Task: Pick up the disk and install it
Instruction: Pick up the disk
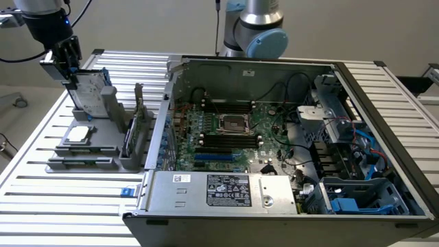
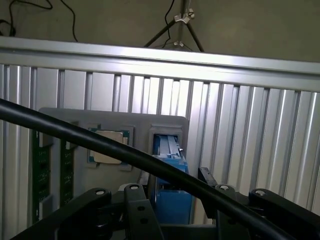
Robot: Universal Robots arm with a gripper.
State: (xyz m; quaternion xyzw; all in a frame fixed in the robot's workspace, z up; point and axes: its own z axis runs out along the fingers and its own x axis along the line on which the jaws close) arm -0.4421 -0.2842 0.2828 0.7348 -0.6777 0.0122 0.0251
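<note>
The disk [image 1: 90, 92] stands on edge in a slot of the grey holder [image 1: 82, 162] at the exterior view's left, its blue carrier bracket showing along the top and side. My gripper [image 1: 69, 76] hangs at the disk's upper end, jaws open. In the wrist view the disk [image 2: 169, 155] is seen edge-on, blue and silver, with my gripper [image 2: 172, 197] straddling it, one black finger [image 2: 136, 202] on each side. Whether the pads touch the disk is not visible.
An open computer case [image 1: 322, 69] fills the exterior view's middle and right, with motherboard [image 1: 230, 126], silver power supply box [image 1: 219, 190] and blue drive cage [image 1: 363, 198]. The holder also carries a small square chip [image 1: 79, 134] and an upright card [image 1: 137, 116]. A black cable [image 2: 75, 132] crosses the wrist view.
</note>
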